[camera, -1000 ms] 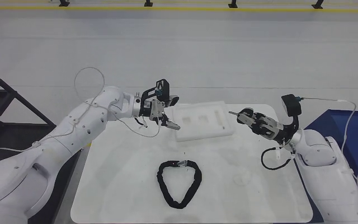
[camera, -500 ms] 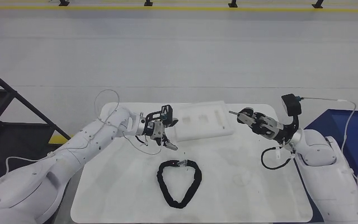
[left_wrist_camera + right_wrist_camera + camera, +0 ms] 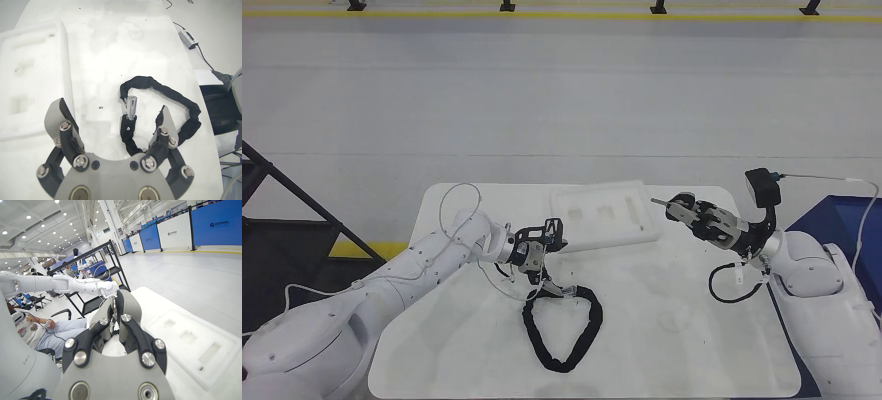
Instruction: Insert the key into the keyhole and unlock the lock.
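the left hand (image 3: 113, 108) hangs released, its fingers (image 3: 63, 113) spread to either side of the chrome cylinder (image 3: 131, 107) of the lock (image 3: 591, 318), touching nothing that i can see. the lock lies as a black-sleeved loop near the middle of the table (image 3: 722, 345), cylinder end toward the foam tray (image 3: 607, 230). the likely trouble starts here: if those fingers close on the soft sleeve instead of the cylinder, the keyhole (image 3: 132, 97) could swing away when the key pushes in, and the loose loop may slide on the smooth top. farther right, the right hand (image 3: 683, 208) is clenched on the key (image 3: 658, 202), held in the air well apart from the lock. the grip looks thin, so the key might twist between the pads or meet the slot off-angle and jam. the table is white and glossy, the white tray with its moulded recesses at the far side. around it are pale hall floor (image 3: 562, 100), a black rack (image 3: 282, 190) on the left, and blue partitions (image 3: 215, 224) beyond.
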